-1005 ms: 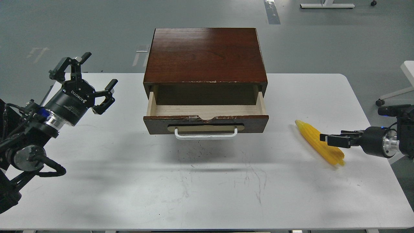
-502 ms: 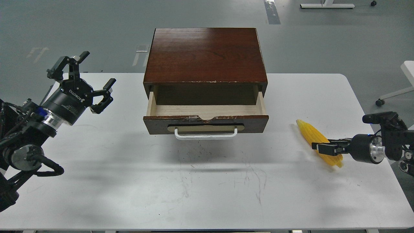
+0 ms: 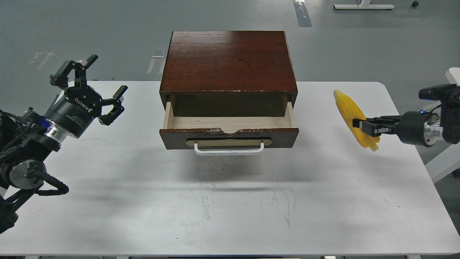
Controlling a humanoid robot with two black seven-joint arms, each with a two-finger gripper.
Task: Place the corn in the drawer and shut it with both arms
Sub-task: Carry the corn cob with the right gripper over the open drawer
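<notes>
The right gripper (image 3: 361, 126) is closed around the corn (image 3: 354, 118). It holds the corn up in the air, over the right side of the table (image 3: 230, 201), well apart from the drawer (image 3: 229, 131). The corn hangs tilted, pointy end up and away.

The corn looks like a light, hard toy. Its bumpy rows may help the fingers hold on, but it is smooth plastic, so it could slip or turn. It is pinched near the fat end; a hold nearer the middle would likely wobble less.

The left gripper (image 3: 91, 88) is open and empty, up over the left side of the table.

The drawer is pulled out and nothing shows inside. Its front edge is chipped, and the cabinet (image 3: 228, 61) top hangs low over the back, so the corn should probably go in flat, from the front. The table between is bare.
</notes>
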